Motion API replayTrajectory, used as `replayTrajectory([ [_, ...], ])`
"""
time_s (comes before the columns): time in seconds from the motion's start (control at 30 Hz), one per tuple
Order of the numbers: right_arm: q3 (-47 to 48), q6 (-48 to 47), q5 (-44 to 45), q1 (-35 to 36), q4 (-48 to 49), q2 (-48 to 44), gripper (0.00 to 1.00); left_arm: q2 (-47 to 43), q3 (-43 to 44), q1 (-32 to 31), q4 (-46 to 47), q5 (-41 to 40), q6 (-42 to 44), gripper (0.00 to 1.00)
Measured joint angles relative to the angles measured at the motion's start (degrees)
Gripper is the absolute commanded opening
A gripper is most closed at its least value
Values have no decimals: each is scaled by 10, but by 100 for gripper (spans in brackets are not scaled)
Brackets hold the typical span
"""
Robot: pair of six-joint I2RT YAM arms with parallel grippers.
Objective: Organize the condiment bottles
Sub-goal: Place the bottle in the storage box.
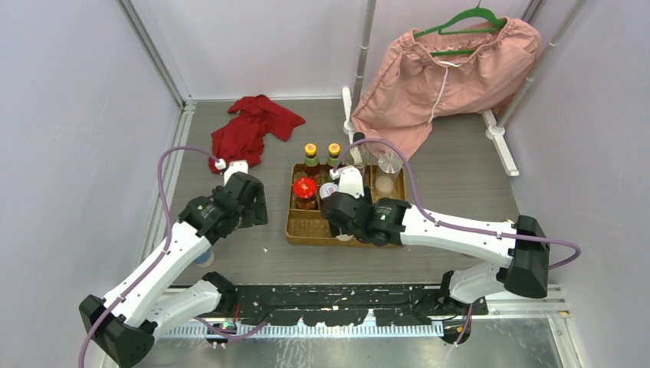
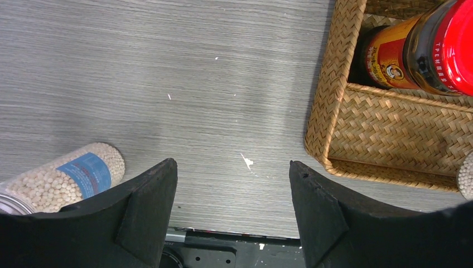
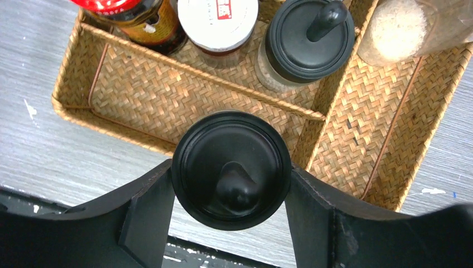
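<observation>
My right gripper (image 3: 230, 174) is shut on a black-lidded shaker (image 3: 230, 169) and holds it over the near edge of the wicker tray (image 3: 167, 95). Behind it in the tray stand a red-lidded jar (image 3: 136, 19), a white-lidded jar (image 3: 217, 22), another black-lidded shaker (image 3: 307, 39) and a clear shaker of white grains (image 3: 399, 28). Two yellow-capped sauces (image 1: 310, 157) and a tall black-capped bottle (image 1: 358, 149) stand at the tray's far side. My left gripper (image 2: 231, 167) is open and empty over the table left of the tray (image 2: 329, 111). A blue-labelled jar of pale beads (image 2: 67, 178) sits beside its left finger.
A red cloth (image 1: 253, 126) lies at the back left. Pink shorts on a green hanger (image 1: 444, 69) hang from a rack at the back right, with its white foot (image 1: 498, 138) on the table. A black rail (image 1: 345, 303) runs along the near edge.
</observation>
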Motion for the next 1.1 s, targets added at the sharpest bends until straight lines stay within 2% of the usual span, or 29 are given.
replayTrajectory([
  [0.47,-33,6,71,0,73,21,52,-4,-8,0,3,5,-2,73],
  [1.1,-38,-17,100,-1,61,22,52,-6,-14,0,4,11,-4,72],
])
